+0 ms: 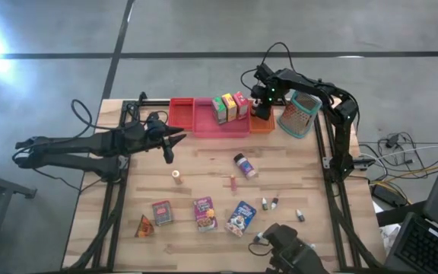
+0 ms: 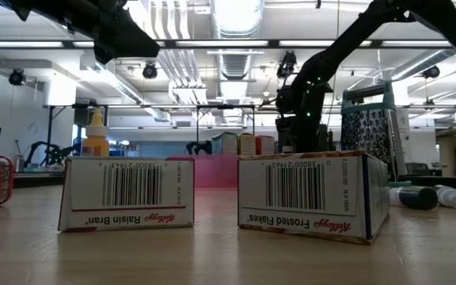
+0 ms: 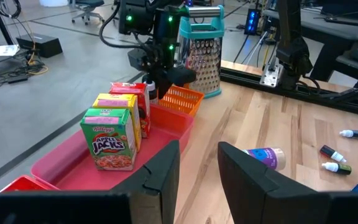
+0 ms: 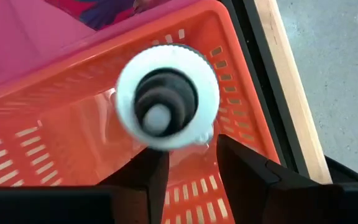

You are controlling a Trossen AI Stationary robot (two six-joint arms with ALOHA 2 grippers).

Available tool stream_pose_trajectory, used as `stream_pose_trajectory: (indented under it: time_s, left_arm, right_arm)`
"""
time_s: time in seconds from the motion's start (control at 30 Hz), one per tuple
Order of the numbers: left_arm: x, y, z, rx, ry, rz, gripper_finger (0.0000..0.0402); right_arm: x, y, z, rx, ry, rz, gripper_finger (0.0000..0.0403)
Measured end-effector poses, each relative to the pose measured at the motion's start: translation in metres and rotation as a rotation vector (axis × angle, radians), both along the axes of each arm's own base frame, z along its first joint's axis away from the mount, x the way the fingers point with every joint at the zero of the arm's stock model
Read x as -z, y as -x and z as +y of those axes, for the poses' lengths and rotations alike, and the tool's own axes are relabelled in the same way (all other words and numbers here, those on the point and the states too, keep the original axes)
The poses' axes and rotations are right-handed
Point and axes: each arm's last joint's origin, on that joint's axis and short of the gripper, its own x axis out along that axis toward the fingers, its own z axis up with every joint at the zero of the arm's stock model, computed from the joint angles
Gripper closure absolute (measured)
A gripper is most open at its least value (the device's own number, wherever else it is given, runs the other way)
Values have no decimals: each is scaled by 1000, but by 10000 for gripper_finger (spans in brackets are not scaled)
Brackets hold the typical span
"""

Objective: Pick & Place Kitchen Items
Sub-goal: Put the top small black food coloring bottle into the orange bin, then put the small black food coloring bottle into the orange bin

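Right gripper [image 4: 188, 165] is hanging over the orange slotted plastic bin [image 4: 61, 155] at the tabletop's far edge, jaws parting around a white-capped bottle [image 4: 166, 96]. Three boxes are binned; many groceries are lying unsorted.

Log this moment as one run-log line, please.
right gripper: over orange bin, bottle at its fingertips | left gripper: waiting near red bin | three boxes in pink bin
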Motion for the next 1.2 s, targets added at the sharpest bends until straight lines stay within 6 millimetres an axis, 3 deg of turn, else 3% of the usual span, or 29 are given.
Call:
stream_pose_trajectory:
  time_s: [0.23,0.47,0.7,0.83,1.03,1.2]
  left_arm:
    - [0,0,0,0,0,0,285]
    - [0,0,0,0,0,0,285]
    - [0,0,0,0,0,0,285]
    - [0,0,0,0,0,0,285]
    - [0,0,0,0,0,0,285]
    - [0,0,0,0,0,0,285]
  right_arm:
    - [-40,5,19,-19,36,-32,292]
    - [-79,-2,69,-70,12,-34,324]
    - [-97,-20,151,-200,-12,-38,348]
    - [-109,-20,203,-249,-15,-67,350]
    - [-121,-2,268,-210,31,-92,335]
    - [-122,20,312,-143,-41,-124,321]
